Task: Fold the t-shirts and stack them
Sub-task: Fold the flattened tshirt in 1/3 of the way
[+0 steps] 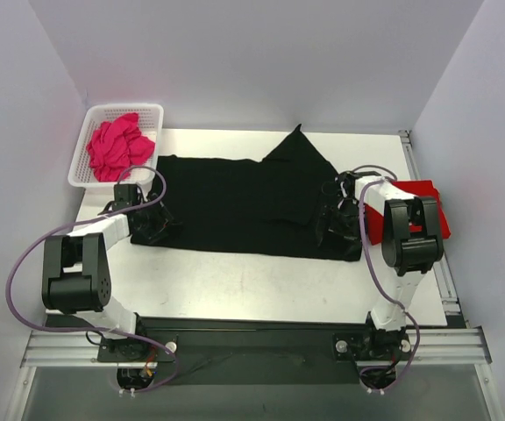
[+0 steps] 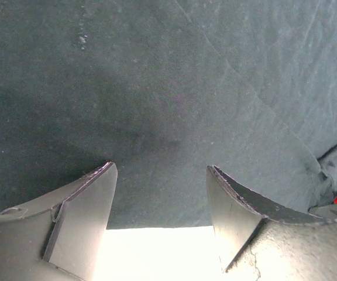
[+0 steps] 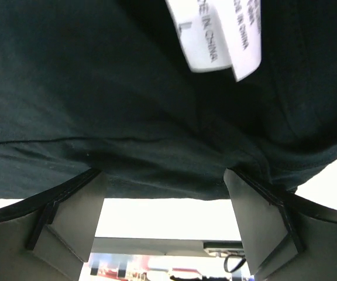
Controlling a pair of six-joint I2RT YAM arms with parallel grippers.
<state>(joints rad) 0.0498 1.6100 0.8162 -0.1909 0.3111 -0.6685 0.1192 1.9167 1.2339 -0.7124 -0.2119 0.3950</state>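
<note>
Black-white arms (image 1: 77, 276), purple cables (image 1: 10, 279), grey flat-fingered hands (image 2: 161, 170).

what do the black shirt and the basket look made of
Black shirt: soft, matte knit cloth, perhaps cotton. It lies limp and creased, and a sewn-in label shows in the right wrist view.
Basket: white, probably plastic, with stiff walls of open mesh.

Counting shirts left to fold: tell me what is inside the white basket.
A crumpled magenta-pink t-shirt fills most of the white basket. Anything beneath that heap, and most of the basket floor, is covered and cannot be seen.
</note>
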